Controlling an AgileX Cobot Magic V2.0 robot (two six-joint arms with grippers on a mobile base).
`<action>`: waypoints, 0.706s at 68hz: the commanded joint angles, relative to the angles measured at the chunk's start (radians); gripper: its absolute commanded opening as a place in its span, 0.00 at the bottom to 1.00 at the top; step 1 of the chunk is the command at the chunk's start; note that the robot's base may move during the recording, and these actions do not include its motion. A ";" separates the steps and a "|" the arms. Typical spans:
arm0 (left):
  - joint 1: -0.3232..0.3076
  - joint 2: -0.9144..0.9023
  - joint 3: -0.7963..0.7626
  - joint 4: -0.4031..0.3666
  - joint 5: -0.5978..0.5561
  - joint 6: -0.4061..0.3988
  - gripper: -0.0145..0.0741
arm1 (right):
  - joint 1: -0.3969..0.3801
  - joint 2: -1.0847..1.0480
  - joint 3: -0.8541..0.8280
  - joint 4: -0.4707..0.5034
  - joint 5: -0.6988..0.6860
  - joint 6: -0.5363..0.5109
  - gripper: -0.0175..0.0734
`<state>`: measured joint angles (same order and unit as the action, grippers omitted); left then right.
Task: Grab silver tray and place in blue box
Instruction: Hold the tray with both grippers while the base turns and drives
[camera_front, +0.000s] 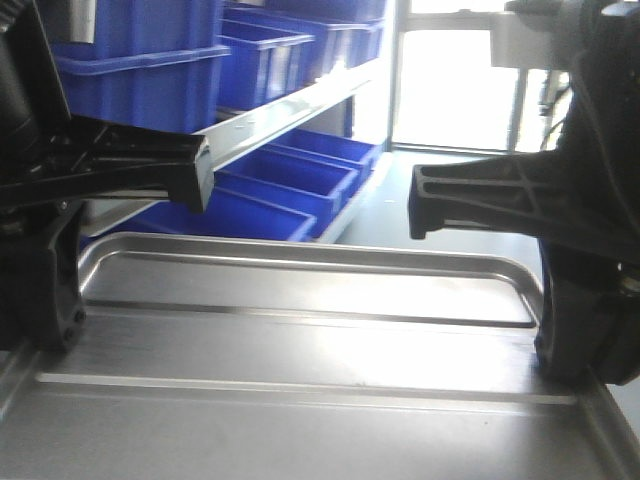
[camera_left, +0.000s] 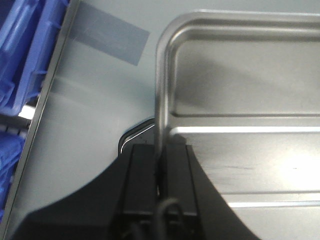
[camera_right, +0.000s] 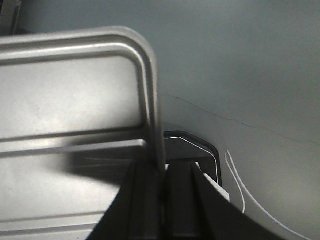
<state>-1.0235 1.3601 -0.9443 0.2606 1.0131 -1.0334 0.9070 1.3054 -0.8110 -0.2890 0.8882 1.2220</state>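
Observation:
The silver tray (camera_front: 300, 330) fills the lower half of the front view, level, with its two long ridges running across. My left gripper (camera_left: 161, 147) is shut on the tray's left rim, one finger on each side of the raised edge. My right gripper (camera_right: 162, 167) is shut on the right rim the same way. In the front view the left gripper (camera_front: 55, 300) and right gripper (camera_front: 570, 340) stand at the tray's two short ends. Both wrist views show the tray (camera_left: 240, 75) (camera_right: 65, 90) held above grey floor. A large deep blue box (camera_front: 140, 70) sits on the rack beyond, at upper left.
A steel frame bar (camera_front: 290, 115) of the rack slants across behind the tray, with several shallower blue bins (camera_front: 290, 185) above and below it. Blue bins (camera_left: 20, 60) line the left floor edge. A white cable (camera_right: 240, 190) lies on the floor at right. A bright doorway (camera_front: 460, 90) is ahead.

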 joint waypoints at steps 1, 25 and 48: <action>-0.014 -0.028 -0.025 -0.018 -0.026 0.003 0.05 | 0.003 -0.031 -0.028 -0.030 -0.055 0.005 0.27; -0.014 -0.028 -0.025 -0.018 -0.026 0.003 0.05 | 0.003 -0.031 -0.028 -0.030 -0.055 0.005 0.27; -0.014 -0.028 -0.025 -0.018 -0.026 0.003 0.05 | 0.003 -0.031 -0.028 -0.030 -0.055 0.005 0.27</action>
<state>-1.0235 1.3601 -0.9443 0.2591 1.0131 -1.0334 0.9070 1.3054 -0.8110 -0.2890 0.8886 1.2220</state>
